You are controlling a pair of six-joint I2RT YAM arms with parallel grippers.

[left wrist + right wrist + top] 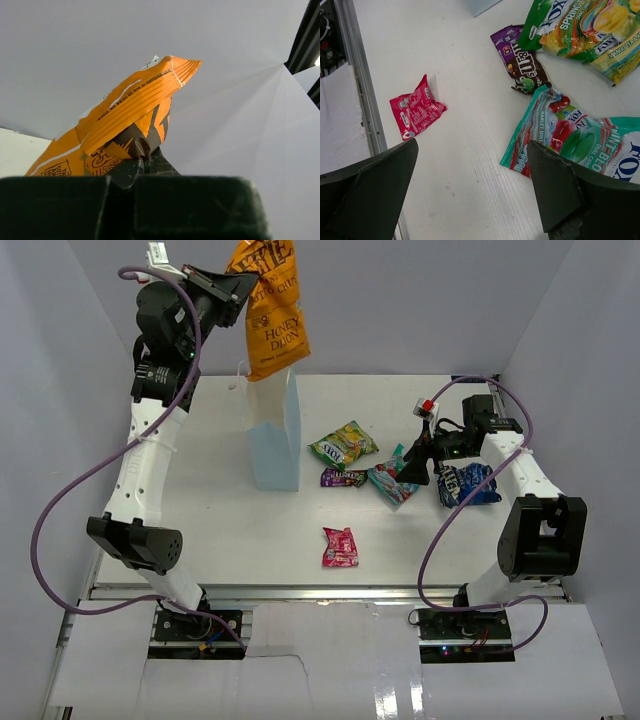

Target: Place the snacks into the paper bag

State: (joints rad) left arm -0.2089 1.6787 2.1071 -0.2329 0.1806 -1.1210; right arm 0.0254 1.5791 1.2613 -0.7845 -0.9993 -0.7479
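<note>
Leave the pink packet near the front edge for a later turn, likewise the purple packet, teal bag, yellow-green bag and dark blue bag lying loose mid-table. Hold the right gripper, jaws spread wide and empty, low over the teal bag. Farther back, trust the left gripper, pinching the orange chip bag by an upper edge, high over the upright paper bag. Centre the dangling end over the narrow mouth, lower straight, dodge the string handles, release only once well inside.
</note>
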